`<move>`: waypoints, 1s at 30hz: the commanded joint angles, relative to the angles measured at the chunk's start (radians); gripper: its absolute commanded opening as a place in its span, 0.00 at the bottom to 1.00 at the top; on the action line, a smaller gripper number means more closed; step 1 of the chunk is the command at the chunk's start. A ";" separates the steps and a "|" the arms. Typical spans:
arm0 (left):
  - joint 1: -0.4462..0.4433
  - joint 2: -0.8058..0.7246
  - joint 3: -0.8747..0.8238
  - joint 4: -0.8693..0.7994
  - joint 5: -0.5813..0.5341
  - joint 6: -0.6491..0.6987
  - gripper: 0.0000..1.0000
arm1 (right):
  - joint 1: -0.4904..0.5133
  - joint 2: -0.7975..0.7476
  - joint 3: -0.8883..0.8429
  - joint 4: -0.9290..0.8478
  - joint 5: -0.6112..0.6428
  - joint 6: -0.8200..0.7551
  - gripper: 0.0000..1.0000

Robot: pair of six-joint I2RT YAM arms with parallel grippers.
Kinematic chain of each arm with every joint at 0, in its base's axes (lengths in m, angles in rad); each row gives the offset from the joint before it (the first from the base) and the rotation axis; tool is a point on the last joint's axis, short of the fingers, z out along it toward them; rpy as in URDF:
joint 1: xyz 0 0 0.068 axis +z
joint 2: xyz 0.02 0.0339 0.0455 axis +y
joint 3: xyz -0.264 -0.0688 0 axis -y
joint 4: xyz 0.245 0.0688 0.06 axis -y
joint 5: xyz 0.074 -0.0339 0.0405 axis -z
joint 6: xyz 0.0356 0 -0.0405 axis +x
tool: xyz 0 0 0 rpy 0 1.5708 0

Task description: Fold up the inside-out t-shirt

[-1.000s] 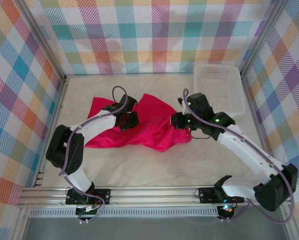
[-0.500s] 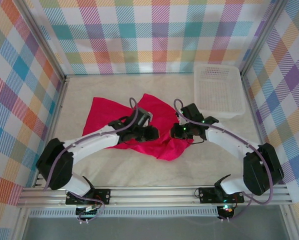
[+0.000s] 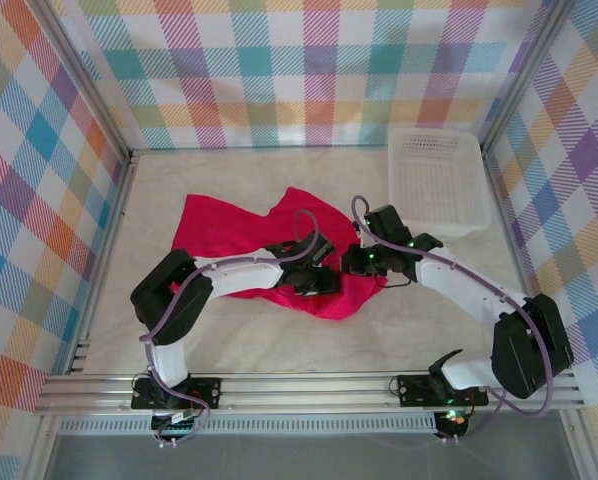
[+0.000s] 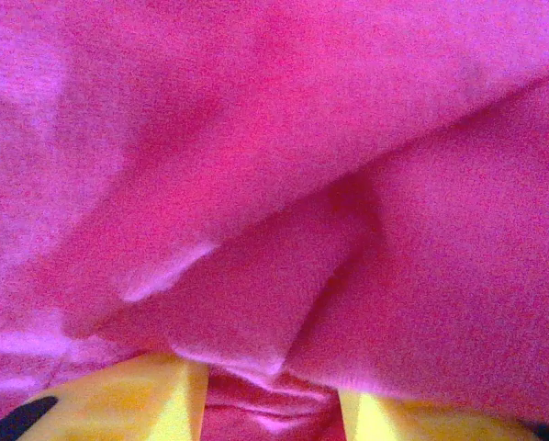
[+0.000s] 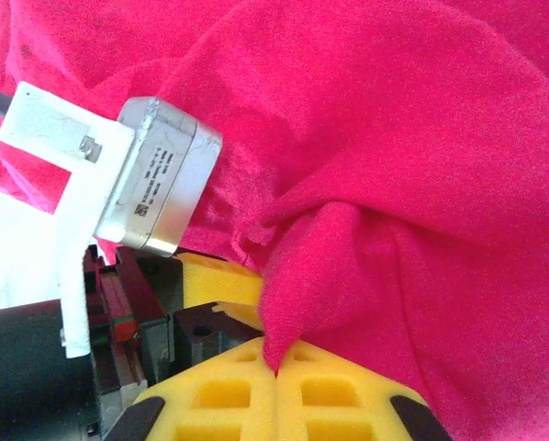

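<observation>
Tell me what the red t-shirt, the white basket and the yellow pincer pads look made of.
T-shirt: soft matte knit, probably cotton; it drapes and creases.
Basket: white rigid plastic, going by its regular moulded lattice.
Right pincer pads: yellow, matte, likely foam or soft rubber, with moulded square recesses.

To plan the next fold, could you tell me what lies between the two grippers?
In the top view, fabric of the red t-shirt lies between the left gripper and right gripper.

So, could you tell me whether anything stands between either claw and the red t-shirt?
Nothing visible: the right claw pinches a fold of the t-shirt; the left claw, open, lies against it.
</observation>
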 commanded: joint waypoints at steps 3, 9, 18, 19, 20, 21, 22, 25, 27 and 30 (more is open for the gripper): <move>-0.015 0.040 0.026 0.015 -0.029 -0.037 0.30 | -0.003 -0.019 0.021 0.000 -0.018 0.003 0.00; -0.013 -0.030 0.097 -0.162 -0.100 0.003 0.00 | -0.019 -0.018 -0.003 0.002 0.034 0.006 0.00; 0.003 -0.309 0.230 -0.270 -0.160 0.073 0.00 | -0.060 0.136 -0.080 0.127 0.070 0.035 0.00; 0.005 -0.343 0.214 -0.233 -0.155 0.072 0.00 | -0.061 0.165 -0.081 0.138 0.070 0.040 0.00; 0.005 -0.370 0.195 -0.201 -0.151 0.071 0.00 | -0.063 0.184 -0.081 0.145 0.071 0.046 0.00; 0.005 -0.403 0.168 -0.159 -0.147 0.075 0.00 | -0.063 0.204 -0.080 0.153 0.073 0.053 0.00; 0.005 -0.434 0.130 -0.113 -0.140 0.079 0.00 | -0.064 0.219 -0.078 0.160 0.073 0.058 0.00; 0.006 -0.511 -0.002 -0.021 -0.143 0.084 0.00 | -0.069 0.231 -0.059 0.147 0.074 0.067 0.00; 0.011 -0.533 -0.079 -0.011 -0.152 0.085 0.00 | -0.069 0.222 -0.037 0.119 0.071 0.062 0.00; 0.029 -0.529 -0.179 0.008 -0.150 0.074 0.00 | -0.069 0.186 -0.004 0.075 0.050 0.054 0.00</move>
